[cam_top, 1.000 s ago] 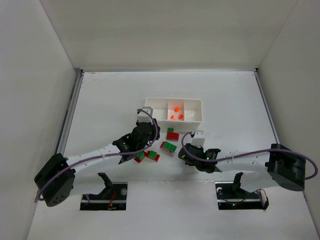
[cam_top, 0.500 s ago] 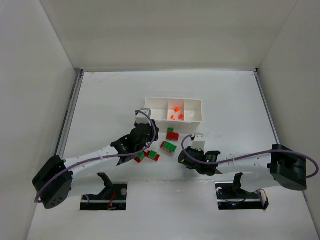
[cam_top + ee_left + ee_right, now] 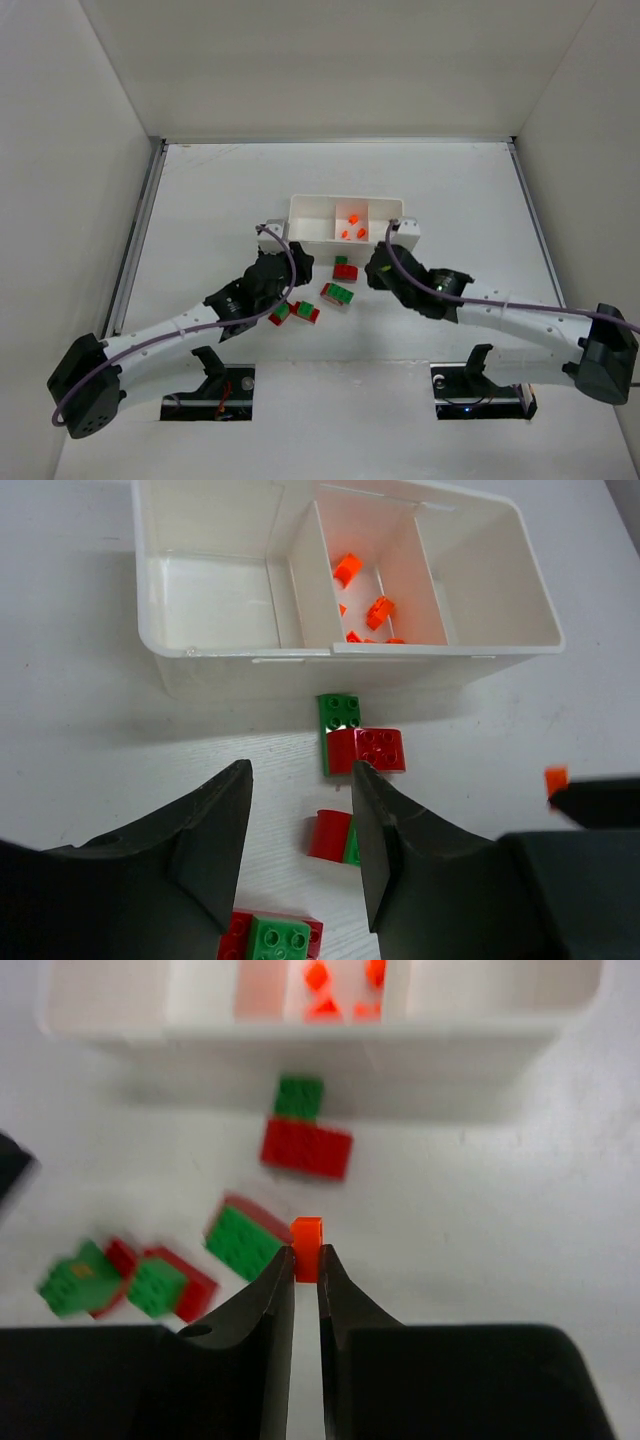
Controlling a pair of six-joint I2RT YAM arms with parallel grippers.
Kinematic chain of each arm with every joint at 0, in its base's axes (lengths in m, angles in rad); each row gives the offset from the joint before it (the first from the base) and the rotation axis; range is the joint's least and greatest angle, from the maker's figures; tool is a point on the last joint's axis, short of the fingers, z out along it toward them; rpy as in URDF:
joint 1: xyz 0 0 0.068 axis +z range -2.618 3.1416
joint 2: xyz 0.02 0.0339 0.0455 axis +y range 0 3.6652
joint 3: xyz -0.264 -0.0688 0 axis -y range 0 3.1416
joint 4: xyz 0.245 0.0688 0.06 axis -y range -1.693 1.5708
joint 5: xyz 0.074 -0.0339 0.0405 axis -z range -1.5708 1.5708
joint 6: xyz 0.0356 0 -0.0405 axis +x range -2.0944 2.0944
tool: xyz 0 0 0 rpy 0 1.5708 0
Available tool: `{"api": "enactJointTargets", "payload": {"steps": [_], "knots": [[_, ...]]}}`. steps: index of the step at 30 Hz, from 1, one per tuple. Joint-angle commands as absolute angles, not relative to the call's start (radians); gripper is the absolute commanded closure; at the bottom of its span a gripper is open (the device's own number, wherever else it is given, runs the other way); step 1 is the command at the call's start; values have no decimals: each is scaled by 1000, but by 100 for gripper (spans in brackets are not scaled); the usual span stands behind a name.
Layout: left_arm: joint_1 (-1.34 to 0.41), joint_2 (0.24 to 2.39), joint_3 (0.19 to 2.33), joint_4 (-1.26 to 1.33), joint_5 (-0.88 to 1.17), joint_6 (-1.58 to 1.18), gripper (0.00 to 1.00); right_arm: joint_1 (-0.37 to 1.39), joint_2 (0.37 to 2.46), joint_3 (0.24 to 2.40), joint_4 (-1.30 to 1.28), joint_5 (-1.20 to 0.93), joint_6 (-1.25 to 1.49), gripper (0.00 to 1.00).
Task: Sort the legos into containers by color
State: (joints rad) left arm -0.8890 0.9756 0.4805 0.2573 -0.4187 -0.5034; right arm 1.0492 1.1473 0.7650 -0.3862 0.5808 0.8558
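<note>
While the right arm's two-finger gripper (image 3: 306, 1265) is closed to a sliver, it pinches a tiny orange plastic lego piece (image 3: 307, 1238) by two opposite flat sides, at about three o'clock from the loose green and red plastic bricks (image 3: 338, 292). The small white rectangular plastic tray (image 3: 312, 225) lies at twelve o'clock from them, with other orange pieces (image 3: 378, 610) in its middle compartment. The left gripper (image 3: 300, 852) hangs partly open and empty over the bricks. The held piece looks light, stiff and slick. A gentle fingertip pinch square across its flat faces likely suits it, since it could squirt out.
</note>
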Motion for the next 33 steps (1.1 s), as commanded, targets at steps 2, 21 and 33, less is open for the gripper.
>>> {"api": "enactJointTargets", "payload": {"steps": [2,21,33], "knots": [[-889,928,443,287,-422,-509,58,889,1228,897,-181,484,635,87],[-854,828,325,397,-399,-505,57,712,1576,1189,-109,409,508,52],[-815,917,396,380,-262,-574,56,1068,1250,763,-91,239,400,39]]}}
